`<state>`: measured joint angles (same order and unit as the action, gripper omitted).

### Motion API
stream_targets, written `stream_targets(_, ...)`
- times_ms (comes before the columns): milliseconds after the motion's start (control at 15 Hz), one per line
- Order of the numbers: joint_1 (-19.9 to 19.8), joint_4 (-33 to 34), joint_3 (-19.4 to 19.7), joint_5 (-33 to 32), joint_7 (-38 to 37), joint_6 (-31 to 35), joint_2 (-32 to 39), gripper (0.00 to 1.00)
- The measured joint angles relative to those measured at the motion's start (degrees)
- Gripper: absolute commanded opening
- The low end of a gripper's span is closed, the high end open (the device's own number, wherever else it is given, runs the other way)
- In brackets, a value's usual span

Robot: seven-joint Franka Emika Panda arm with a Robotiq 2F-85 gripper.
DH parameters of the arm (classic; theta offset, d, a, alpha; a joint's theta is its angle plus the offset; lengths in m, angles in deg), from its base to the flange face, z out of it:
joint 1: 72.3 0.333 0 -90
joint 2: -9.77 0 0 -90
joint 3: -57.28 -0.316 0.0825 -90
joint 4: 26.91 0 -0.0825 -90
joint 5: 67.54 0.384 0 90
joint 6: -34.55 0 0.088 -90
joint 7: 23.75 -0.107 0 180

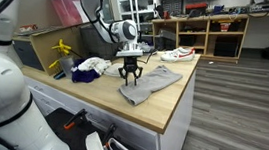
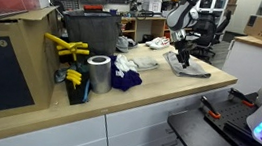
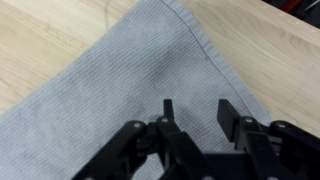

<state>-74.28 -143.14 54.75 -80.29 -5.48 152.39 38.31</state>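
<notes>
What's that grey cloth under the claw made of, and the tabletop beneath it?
Cloth: soft woven or knitted fabric, perhaps cotton, matte; a fine ribbed texture and a stitched hem show. Tabletop: light wood or wood-look laminate, smooth; pale grain streaks show.

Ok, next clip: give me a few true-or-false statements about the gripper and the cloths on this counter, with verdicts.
1. The gripper is right over the grey cloth. True.
2. The grey cloth lies on the floor. False: in both exterior views it lies spread on the wooden counter.
3. The jaws are pressed shut against each other. False: the wrist view shows the fingers apart, with flat cloth between them.
4. A dark blue cloth lies beside a metal cylinder. True.
5. The gripper is holding the white shoe. False: the shoe sits on the counter beyond the cloth, clear of the gripper.
</notes>
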Motion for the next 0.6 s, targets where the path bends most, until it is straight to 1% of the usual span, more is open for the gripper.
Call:
stream_targets(67,-0.2,0.3,0.1,0.1,0.0,0.0,-0.1,0.12)
stream_targets(200,-0.6,0.5,0.1,0.2,0.0,0.3,-0.5,0.00)
stream_targets(333,-0.8,0.1,0.1,0.2,0.0,1.8,-0.6,0.00)
stream_targets(600,-0.8,-3.3,0.2,0.0,0.7,6.1,-0.6,0.00)
